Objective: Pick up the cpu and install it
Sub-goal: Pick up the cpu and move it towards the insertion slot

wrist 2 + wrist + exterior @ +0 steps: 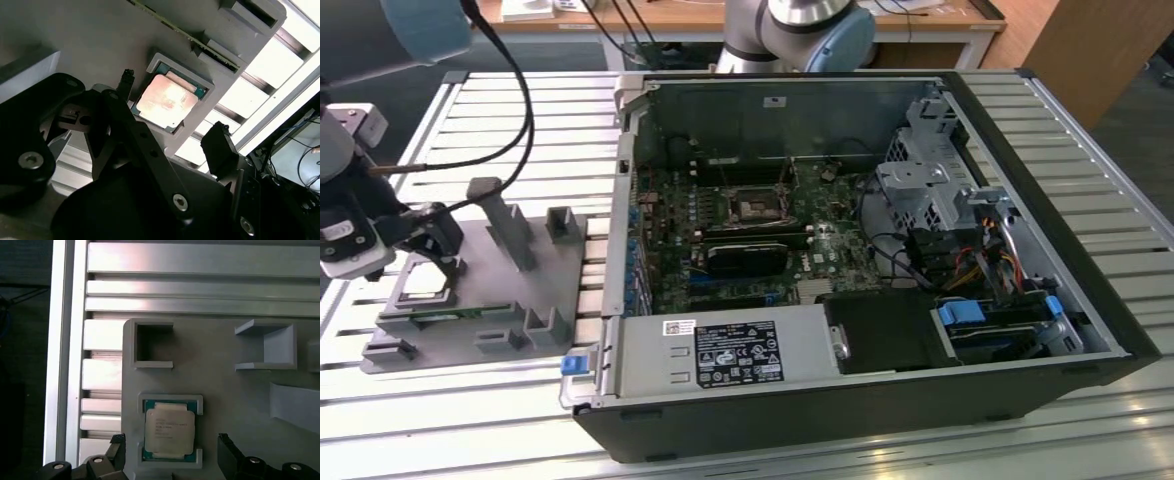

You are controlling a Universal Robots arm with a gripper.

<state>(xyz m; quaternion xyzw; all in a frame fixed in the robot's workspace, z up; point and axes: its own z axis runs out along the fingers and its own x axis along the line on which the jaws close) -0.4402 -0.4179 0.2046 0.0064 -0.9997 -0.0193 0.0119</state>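
Gripper [170, 441] hangs wide open and empty, straddling the cpu [168, 427] with room beside both edges.

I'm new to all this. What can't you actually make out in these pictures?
1. Underside of the cpu: hidden in both wrist views, as it lies face up in the grey fixture.
2. Body of the tool: cut off by the picture's edge in the first wrist view.
3. The motherboard socket: too small in the exterior view to tell whether it is open.
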